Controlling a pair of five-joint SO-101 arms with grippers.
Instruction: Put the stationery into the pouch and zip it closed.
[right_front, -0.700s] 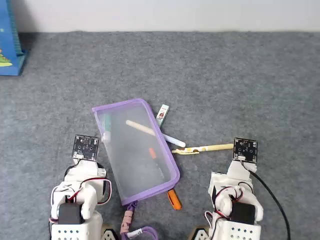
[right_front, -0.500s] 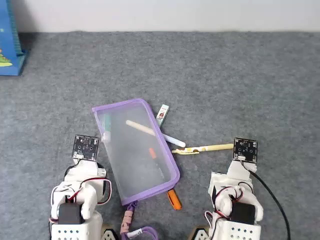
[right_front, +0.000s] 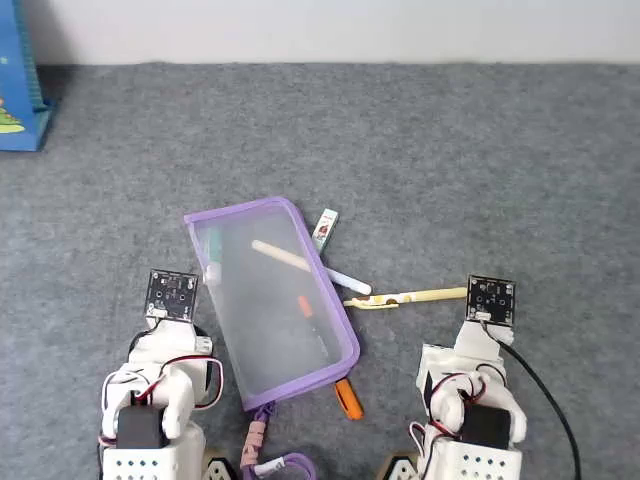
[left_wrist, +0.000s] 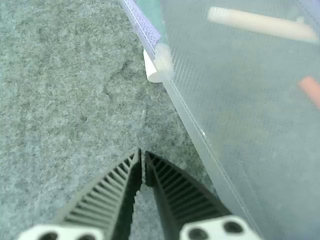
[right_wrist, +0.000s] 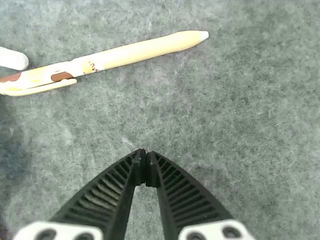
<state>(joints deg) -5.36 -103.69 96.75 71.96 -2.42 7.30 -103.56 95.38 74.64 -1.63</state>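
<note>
A clear pouch with purple trim (right_front: 270, 305) lies slanted between the two arms, with a cream pen and an orange item showing through it. Beside its right edge lie a yellow pen (right_front: 405, 297), a pale blue pen (right_front: 347, 281), a small white eraser (right_front: 325, 228) and an orange marker (right_front: 347, 398). My left gripper (left_wrist: 141, 160) is shut over bare carpet beside the pouch's edge (left_wrist: 200, 135). My right gripper (right_wrist: 145, 159) is shut, empty, a short way from the yellow pen (right_wrist: 110, 56).
The table top is grey carpet (right_front: 450, 160). A blue box (right_front: 20, 90) stands at the far left corner. The pouch's purple wrist strap (right_front: 280, 465) lies at the front edge between the arm bases. Open room lies beyond the pouch and to the right.
</note>
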